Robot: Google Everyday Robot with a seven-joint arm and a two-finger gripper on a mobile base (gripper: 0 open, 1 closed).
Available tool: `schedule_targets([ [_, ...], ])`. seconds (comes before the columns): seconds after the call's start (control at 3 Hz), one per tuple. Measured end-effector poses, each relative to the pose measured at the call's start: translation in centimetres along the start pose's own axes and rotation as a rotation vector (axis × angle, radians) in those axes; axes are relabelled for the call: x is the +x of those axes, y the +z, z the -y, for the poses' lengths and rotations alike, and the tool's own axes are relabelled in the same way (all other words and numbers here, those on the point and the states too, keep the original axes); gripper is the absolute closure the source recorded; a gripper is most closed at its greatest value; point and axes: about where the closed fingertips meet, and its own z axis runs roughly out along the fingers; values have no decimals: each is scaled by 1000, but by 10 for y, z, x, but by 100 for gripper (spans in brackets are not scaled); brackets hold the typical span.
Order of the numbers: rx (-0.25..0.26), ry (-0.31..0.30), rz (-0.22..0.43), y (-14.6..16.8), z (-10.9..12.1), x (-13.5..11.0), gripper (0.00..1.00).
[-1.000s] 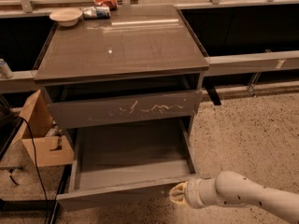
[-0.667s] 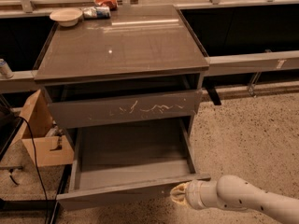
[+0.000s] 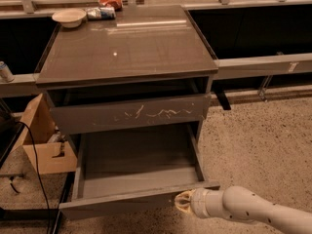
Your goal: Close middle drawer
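While a cardboard box (image 3: pixel 41 140) sits just left of the cabinet, the middle drawer (image 3: pixel 131 162) stands pulled well out beneath the scratched drawer front (image 3: pixel 129 113), its tray bare. Toward its right end, the gripper (image 3: pixel 184 202) is at the drawer's front panel; open or closed, I cannot tell. Push straight inward and level, since an off-centre shove may skew it.

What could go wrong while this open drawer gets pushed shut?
The claw sits at the far right end of the wide grey-brown middle drawer, at its plain front. Pushing there, off-centre, might skew the drawer and jam it. The claw could also slip off that handleless front's right corner.
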Motion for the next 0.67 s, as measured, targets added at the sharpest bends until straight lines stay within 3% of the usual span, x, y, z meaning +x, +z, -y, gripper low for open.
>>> schedule_targets([
  [0.33, 9, -24, 14, 9, 4, -5, 100],
  [0.67, 11, -28, 16, 10, 4, -6, 79],
])
